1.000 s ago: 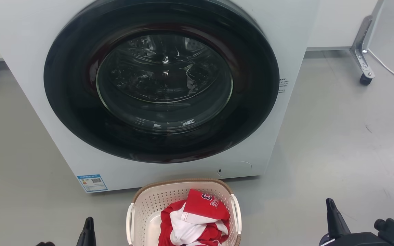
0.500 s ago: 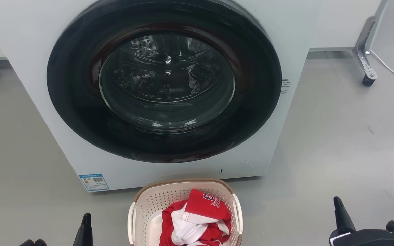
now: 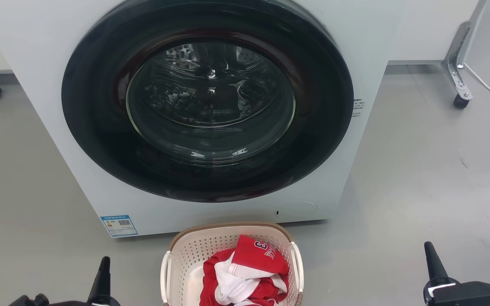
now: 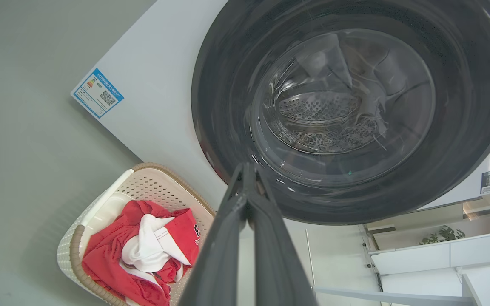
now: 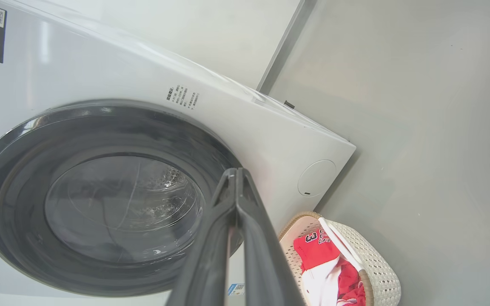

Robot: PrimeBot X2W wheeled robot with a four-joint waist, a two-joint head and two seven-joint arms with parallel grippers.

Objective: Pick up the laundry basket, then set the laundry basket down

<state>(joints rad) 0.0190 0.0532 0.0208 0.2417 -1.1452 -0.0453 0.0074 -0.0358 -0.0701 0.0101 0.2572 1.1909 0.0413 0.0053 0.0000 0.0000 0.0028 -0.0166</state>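
Observation:
The laundry basket (image 3: 194,248), cream perforated plastic with a brown rim and white side loop handles, stands on the grey floor just in front of the washer, holding red and white clothes (image 3: 245,272). In the left wrist view the laundry basket (image 4: 143,187) sits at lower left; in the right wrist view the laundry basket (image 5: 377,263) sits at lower right. My left gripper (image 3: 102,265) is shut and empty, left of the basket and apart from it. My right gripper (image 3: 430,250) is shut and empty, well to the basket's right. Both point toward the washer.
A white front-loading washer (image 3: 36,63) with a large dark round door (image 3: 206,102), shut, fills the space ahead. A blue label (image 3: 118,225) sits at its lower left corner. A metal leg on a caster (image 3: 460,100) and a white cable stand at far right.
The head view has shifted slightly, so the camera moved. Both grippers sit farther out from the basket than before, the right one farther right. The basket stays on the floor.

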